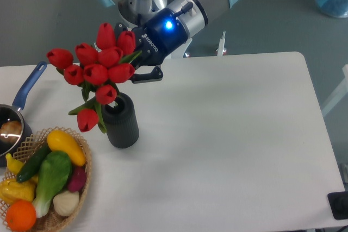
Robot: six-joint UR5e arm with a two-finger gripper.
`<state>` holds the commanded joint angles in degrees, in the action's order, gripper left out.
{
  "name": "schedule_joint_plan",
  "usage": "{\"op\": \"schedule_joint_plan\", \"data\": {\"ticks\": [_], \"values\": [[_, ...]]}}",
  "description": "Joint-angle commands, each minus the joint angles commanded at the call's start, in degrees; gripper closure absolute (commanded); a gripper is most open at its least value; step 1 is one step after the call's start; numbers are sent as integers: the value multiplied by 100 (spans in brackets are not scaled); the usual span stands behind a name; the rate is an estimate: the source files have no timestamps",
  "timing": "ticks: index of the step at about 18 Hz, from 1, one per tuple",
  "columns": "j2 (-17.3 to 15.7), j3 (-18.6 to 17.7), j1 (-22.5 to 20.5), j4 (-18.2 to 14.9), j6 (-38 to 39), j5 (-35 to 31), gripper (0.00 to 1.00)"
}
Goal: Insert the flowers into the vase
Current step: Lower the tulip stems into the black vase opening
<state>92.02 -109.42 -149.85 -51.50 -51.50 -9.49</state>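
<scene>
The flowers (97, 68), a bunch of red tulips with green leaves, hang tilted up to the left above the vase (122, 125). My gripper (137, 64) is shut on their stems just right of the blooms, with one black finger (148, 75) showing below them. The dark grey ribbed vase stands upright on the white table, below and slightly left of the gripper. The lowest blooms and leaves overlap the vase's mouth and left side. Whether the stem ends are inside the mouth is hidden by the blooms.
A wicker basket (84, 184) of vegetables and fruit sits at the front left, close to the vase. A blue-handled saucepan (28, 87) lies at the left edge. A black object (339, 206) sits at the front right corner.
</scene>
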Motion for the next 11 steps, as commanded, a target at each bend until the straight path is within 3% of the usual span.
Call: {"op": "schedule_joint_plan", "data": {"ticks": [11], "values": [[44,-53,-18,0,-132,-9,77]]}}
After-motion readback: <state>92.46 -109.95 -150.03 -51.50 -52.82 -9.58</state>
